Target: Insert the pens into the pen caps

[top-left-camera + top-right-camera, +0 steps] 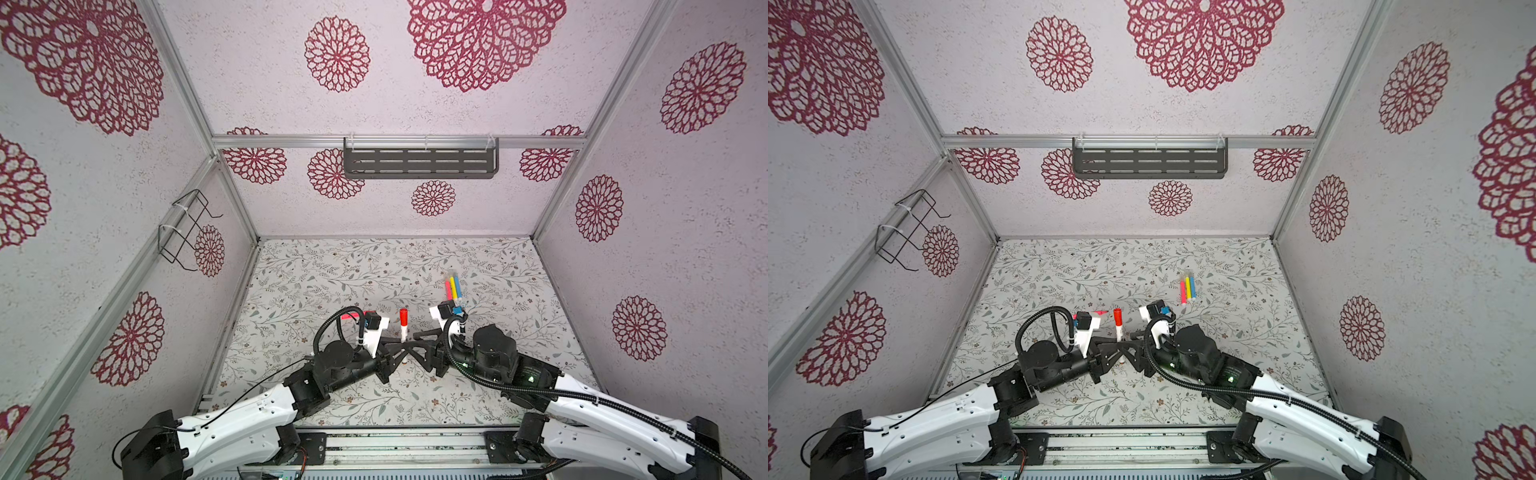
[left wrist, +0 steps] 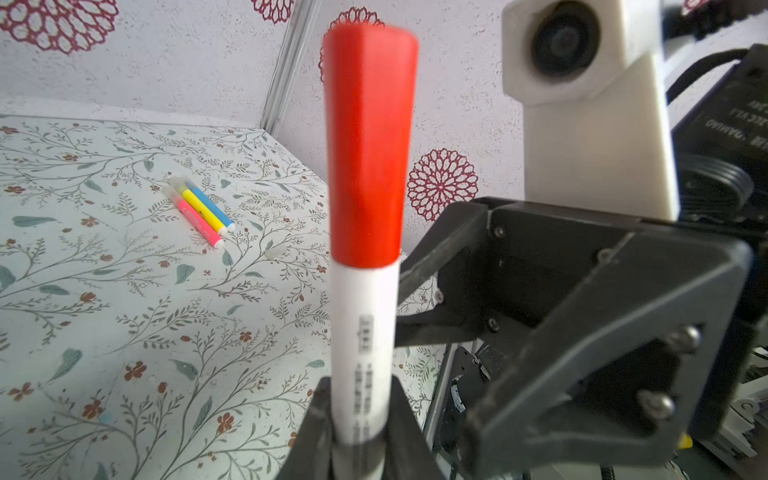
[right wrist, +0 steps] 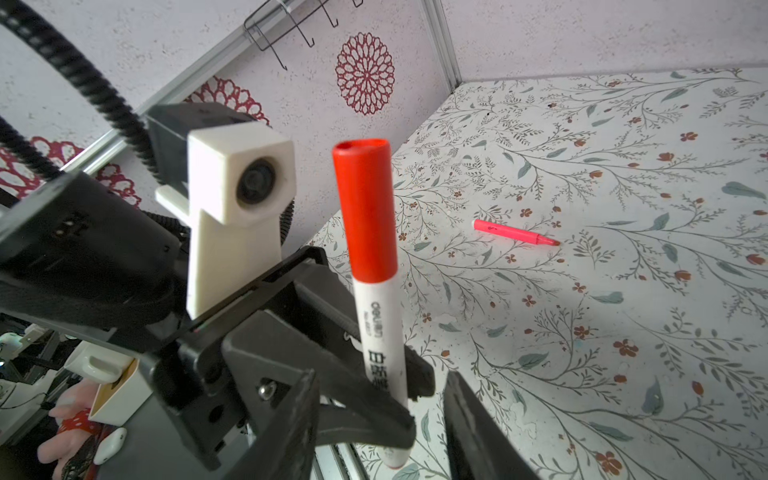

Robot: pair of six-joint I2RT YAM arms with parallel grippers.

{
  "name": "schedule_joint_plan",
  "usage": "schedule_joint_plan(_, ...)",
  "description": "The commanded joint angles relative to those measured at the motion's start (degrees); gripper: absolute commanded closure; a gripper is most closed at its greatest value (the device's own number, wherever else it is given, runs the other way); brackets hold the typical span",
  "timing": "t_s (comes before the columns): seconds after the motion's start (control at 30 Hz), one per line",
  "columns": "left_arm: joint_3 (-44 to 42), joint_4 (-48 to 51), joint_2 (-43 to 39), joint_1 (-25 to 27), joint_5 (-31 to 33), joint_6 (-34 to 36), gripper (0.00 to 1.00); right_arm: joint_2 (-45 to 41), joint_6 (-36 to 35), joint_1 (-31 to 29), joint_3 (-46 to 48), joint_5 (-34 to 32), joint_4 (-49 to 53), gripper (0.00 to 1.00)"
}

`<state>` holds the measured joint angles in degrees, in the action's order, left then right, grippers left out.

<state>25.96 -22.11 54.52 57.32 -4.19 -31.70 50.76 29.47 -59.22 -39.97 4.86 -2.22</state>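
Firmly clamped in the left gripper [image 2: 359,415], the white pen [image 2: 365,332] is held upright toward the front edge of the table [image 1: 374,266], its red cap [image 2: 370,145] seated; the right gripper [image 3: 384,386] is parted just beside it. The barrel should be kept steady while the right jaws close on it.

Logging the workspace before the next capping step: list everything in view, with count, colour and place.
marker: 1, white barrel, red cap, upright at table centre
capped pens: 3, pink, yellow, blue, side by side, right of centre, toward the back
loose pen: 1, pink, uncapped, lying left of centre
small cap: 1, pale translucent, near the three pens
table: 1, floral
shelf: 1, dark grey, back wall
wire rack: 1, black, left wall
left pincer: 1, black, shut on marker
right pincer: 1, black, open, beside marker
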Motion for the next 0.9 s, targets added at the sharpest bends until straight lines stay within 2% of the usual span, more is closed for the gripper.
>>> schedule_joint_plan(0.0,1.29,-1.30,0.91,0.93,0.76,1.60,1.00,0.09,-1.72,0.31,-2.50,0.60,-1.60,0.52)
schedule_joint_plan(0.3,1.82,-1.36,1.64,1.27,0.58,2.25,1.00,1.17,-1.88,1.29,-2.83,-0.31,-2.43,0.55)
schedule_joint_plan(0.6,1.86,-2.15,2.43,1.35,-0.03,2.22,1.00,3.65,0.02,2.65,-2.05,1.78,-6.64,0.57)
schedule_joint_plan(0.87,0.76,-2.50,1.16,1.48,1.02,1.71,1.00,5.39,1.58,3.01,-1.61,2.71,-9.12,0.68)
